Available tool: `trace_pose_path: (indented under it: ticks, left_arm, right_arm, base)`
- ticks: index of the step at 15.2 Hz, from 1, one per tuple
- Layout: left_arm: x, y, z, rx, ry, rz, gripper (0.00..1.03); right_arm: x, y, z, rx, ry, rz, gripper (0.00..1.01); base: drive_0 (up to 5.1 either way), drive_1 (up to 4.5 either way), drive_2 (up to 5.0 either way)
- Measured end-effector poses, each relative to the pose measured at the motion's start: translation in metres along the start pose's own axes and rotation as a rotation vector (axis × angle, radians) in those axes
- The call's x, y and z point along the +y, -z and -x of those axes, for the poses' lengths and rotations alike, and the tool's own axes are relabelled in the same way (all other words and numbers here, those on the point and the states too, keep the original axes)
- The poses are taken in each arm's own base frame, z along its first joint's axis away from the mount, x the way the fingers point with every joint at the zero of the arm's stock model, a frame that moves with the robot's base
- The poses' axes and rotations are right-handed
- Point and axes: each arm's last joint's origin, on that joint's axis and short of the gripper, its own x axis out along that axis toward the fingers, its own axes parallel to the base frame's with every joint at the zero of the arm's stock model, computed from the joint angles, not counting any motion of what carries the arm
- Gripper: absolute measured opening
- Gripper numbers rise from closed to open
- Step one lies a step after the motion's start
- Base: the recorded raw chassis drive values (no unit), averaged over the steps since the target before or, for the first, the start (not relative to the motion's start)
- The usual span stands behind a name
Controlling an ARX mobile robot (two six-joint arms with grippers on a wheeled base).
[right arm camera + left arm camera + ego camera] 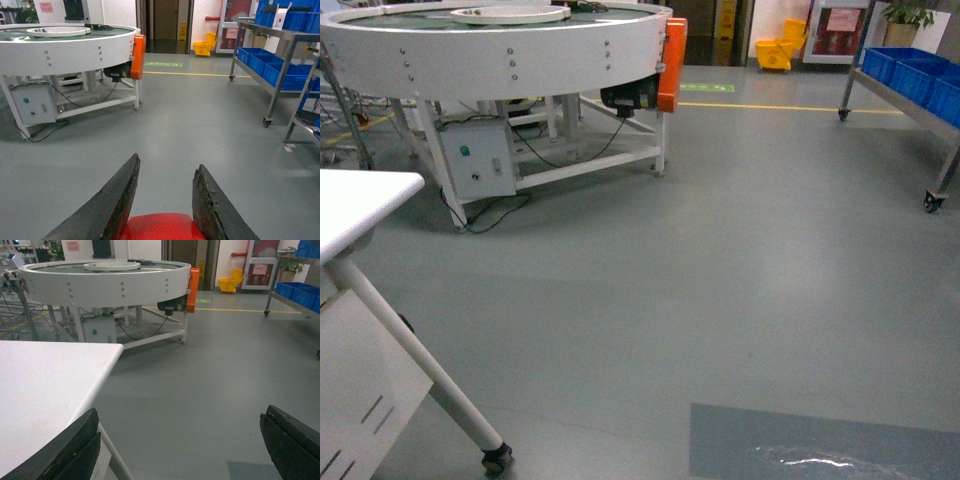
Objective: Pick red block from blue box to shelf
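The right gripper [162,200] has its black fingers closed on the shiny red block [162,227]. The left gripper [180,445] has its fingers wide open beside the white tabletop's [45,390] rounded edge. Smooth grey floor [740,280] stretches wide toward the steel shelf [280,55].

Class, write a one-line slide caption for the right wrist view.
Right gripper clamps the red block, facing the shelf.

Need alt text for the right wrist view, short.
The right claw grips the red block between its dark fingers, above grey floor. Behind: a round white conveyor table on the left, the shelf with blue crates on the right.
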Motion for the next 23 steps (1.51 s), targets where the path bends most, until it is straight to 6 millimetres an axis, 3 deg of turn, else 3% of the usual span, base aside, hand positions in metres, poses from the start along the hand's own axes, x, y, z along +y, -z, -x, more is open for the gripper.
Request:
trace_pose_path:
  ticks: [23]
  left_arm:
    - [0.0002,0.0004,0.0000,0.005,-0.002,0.000,0.98]
  right_arm:
    - [0.0001,0.0003,-0.0001,0.002,-0.001,0.000,0.27]
  base:
    - [-1.4,2.87,-5.8]
